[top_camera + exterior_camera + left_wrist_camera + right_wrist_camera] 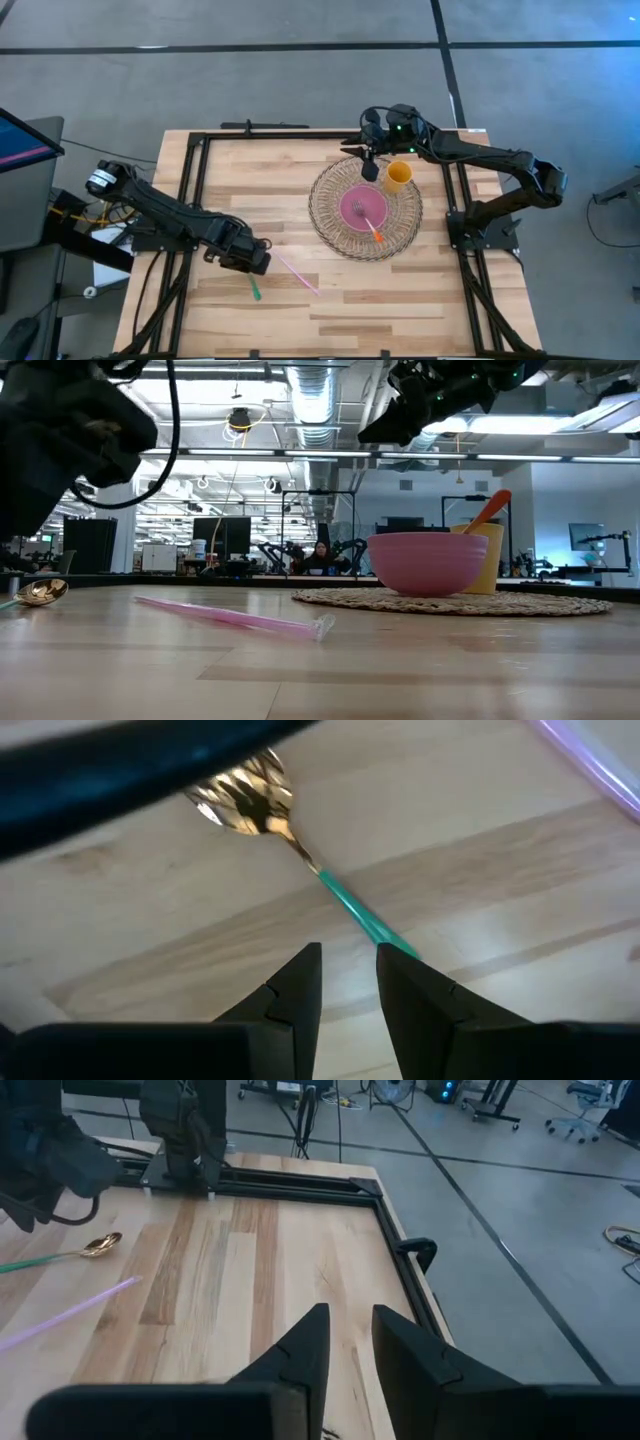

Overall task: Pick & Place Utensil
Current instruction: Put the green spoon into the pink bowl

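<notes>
A spoon with a gold bowl (248, 796) and a teal handle (355, 910) lies flat on the wood table (255, 290). My left gripper (348, 970) hovers just above the handle's end, its fingers narrowly open, and touches nothing. A pink straw (297, 272) lies beside the spoon. On a round woven mat (330, 230) stands a pink bowl (362, 207), with an orange-ended utensil (375, 233) leaning over its rim. My right gripper (370, 168) waits above the mat's far edge, fingers a little apart and holding nothing.
A yellow cup (398, 177) stands on the mat's far right part, close to my right gripper. A black frame (195, 170) runs along the table's edges. Bare wood lies near and left of the mat, around the spoon and straw.
</notes>
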